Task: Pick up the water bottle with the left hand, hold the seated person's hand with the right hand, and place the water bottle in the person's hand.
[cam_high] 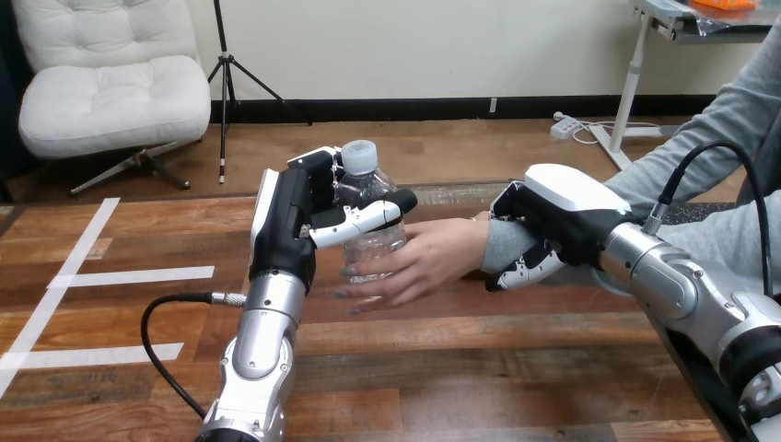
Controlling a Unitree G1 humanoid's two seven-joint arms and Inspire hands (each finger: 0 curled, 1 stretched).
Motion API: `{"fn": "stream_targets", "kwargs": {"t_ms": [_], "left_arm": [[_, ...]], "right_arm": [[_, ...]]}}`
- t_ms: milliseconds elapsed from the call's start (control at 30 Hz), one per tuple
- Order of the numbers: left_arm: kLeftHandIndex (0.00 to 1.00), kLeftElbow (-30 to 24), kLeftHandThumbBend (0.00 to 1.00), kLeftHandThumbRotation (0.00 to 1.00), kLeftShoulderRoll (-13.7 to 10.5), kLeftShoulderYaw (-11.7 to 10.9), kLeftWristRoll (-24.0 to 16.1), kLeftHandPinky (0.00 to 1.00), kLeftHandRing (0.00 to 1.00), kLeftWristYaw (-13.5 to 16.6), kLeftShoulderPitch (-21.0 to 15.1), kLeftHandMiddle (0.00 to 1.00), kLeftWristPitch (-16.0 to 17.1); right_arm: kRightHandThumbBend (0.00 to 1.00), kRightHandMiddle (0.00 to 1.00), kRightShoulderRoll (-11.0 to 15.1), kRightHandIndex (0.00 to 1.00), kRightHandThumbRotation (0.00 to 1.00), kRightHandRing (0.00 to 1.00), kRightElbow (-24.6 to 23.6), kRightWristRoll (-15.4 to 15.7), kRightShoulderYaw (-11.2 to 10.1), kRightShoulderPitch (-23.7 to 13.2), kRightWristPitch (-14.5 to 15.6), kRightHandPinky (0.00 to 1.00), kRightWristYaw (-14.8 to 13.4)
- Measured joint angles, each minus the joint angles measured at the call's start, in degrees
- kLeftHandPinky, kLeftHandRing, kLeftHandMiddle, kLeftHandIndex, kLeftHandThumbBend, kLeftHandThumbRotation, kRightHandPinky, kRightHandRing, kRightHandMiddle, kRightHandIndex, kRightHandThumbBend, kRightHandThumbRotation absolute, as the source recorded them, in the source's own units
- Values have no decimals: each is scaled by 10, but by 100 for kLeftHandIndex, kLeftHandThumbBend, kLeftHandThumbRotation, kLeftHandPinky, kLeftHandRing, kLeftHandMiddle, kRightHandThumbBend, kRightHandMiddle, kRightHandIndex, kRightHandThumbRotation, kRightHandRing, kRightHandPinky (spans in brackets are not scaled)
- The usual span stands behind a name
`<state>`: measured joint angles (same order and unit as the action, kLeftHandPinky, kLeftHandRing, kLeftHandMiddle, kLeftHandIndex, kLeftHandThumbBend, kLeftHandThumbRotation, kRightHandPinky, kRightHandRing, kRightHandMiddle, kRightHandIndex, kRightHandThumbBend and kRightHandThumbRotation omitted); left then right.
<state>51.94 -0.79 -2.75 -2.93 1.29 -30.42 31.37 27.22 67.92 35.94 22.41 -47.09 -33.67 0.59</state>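
My left hand (293,216): It was up over the table (460,368), and it held the water bottle (366,189).
My left grip: My thumb (361,221) lay across the front of the bottle. My fingers (322,168) curled round the back. They were clamped tight on it.
Water bottle: It stood up straight in my left hand, with its cap on top. Its bottom was right at the person's hand (428,258).
Person's hand: It reached in from the right side. Its fingers were curled round the lower front of the bottle. I could not tell if the bottle already sat firmly in the hand.
My right hand (562,207): It lay over the person's wrist (502,244), on the gray sleeve. My fingers there (527,267) curled down under the wrist, so I was holding it.
Step I was on: I think it was the last one, putting the bottle into the person's hand. The picking up and the holding both looked done.
What the next move needed: I would have to hold the bottle steady until it sat firmly in the person's hand. I should let go only when the person's fingers held it firmly. My right hand should keep the wrist steady.
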Motion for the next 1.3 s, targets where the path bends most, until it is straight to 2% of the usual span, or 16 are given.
{"fn": "stream_targets", "kwargs": {"t_ms": [567, 1300], "left_arm": [[40, 0, 68, 0, 15, 1, -1, 33, 37, 6, 0, 41, -2], [40, 0, 69, 0, 19, 4, -9, 33, 37, 9, 0, 41, -4]], "right_arm": [[62, 32, 0, 32, 0, 26, 0, 0, 0, 0, 0, 22, 0], [62, 32, -1, 32, 0, 26, 0, 0, 0, 0, 6, 22, 0]]}}
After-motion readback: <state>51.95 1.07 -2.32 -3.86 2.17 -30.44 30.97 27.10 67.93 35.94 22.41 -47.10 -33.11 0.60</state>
